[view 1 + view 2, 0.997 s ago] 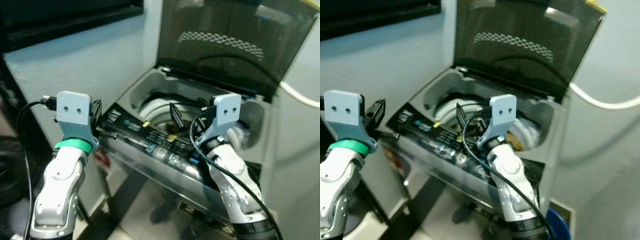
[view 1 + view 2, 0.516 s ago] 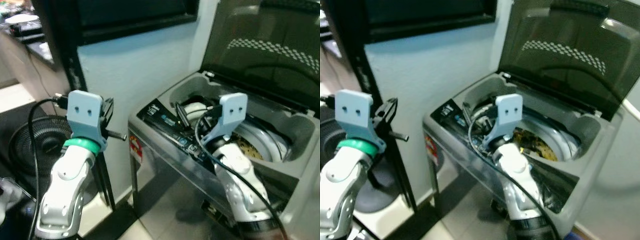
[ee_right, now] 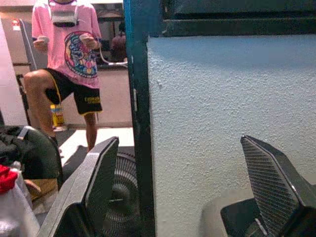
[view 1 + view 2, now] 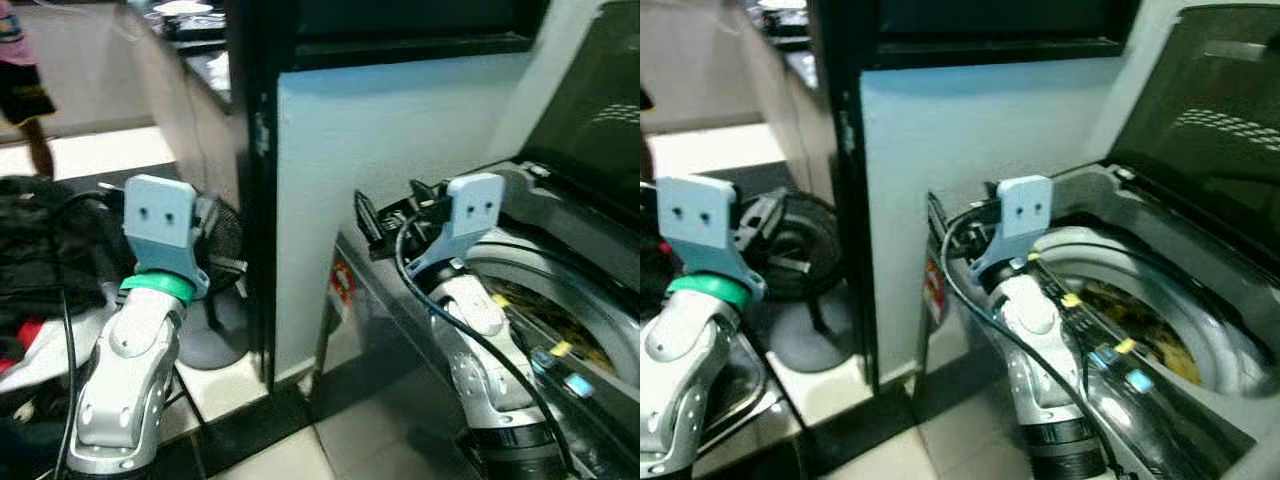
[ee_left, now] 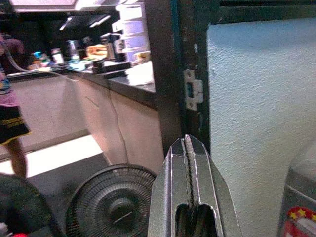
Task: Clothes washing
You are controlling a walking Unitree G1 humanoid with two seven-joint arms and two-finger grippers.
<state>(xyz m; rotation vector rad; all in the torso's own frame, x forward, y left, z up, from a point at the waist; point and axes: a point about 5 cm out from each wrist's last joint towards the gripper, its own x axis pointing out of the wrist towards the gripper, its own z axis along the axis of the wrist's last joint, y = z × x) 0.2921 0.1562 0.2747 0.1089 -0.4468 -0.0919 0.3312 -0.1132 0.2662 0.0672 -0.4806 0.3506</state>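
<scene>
The open top-loading washing machine (image 4: 1160,400) stands at my right, its dark lid (image 4: 1220,110) raised. The drum looks yellowish inside. My right gripper (image 4: 388,200) is held up beside the machine's left corner, open with nothing between its fingers (image 3: 101,177). My left gripper (image 5: 187,143) is raised at the left in front of a black door frame (image 4: 255,180), shut and holding nothing. A pile of dark clothes (image 4: 40,240) with a red piece (image 4: 25,335) lies low at the far left.
A black floor fan (image 5: 111,207) stands on the floor past the door frame. A pale blue wall (image 4: 400,130) runs between the frame and the machine. A person in a pink shirt (image 3: 64,54) stands beyond the doorway by a long counter (image 5: 123,84).
The whole view has swung left: the washing machine has slid to the right edge, and the door frame, fan, clothes pile and person have come into sight. Both grippers keep their states.
</scene>
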